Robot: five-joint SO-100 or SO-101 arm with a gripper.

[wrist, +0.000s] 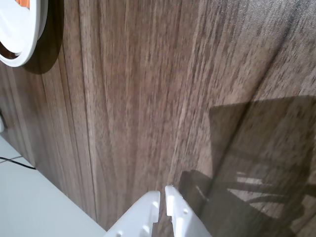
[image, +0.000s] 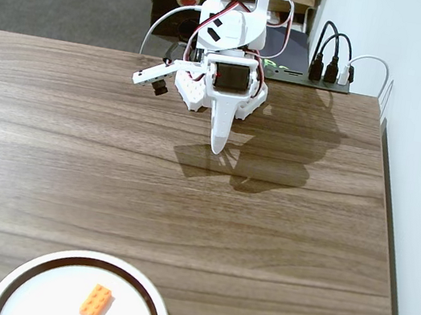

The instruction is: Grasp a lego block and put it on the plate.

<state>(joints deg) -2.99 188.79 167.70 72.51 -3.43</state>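
Note:
The orange lego block (image: pixel 96 302) lies on the white plate (image: pixel 26 280) at the bottom left of the fixed view. In the wrist view only the plate's rim (wrist: pixel 24 47) and a sliver of orange (wrist: pixel 22 3) show at the top left. My white gripper (image: pixel 218 144) hangs at the far side of the table near the arm's base, far from the plate. Its jaws are shut and empty, with a thin slit between the fingertips in the wrist view (wrist: pixel 163 193).
The brown wooden table (image: pixel 186 202) ends at a white wall on the right of the fixed view. A power strip with black plugs (image: pixel 328 68) sits to the right of the arm. The arm's shadow (image: pixel 251 160) falls beside the gripper.

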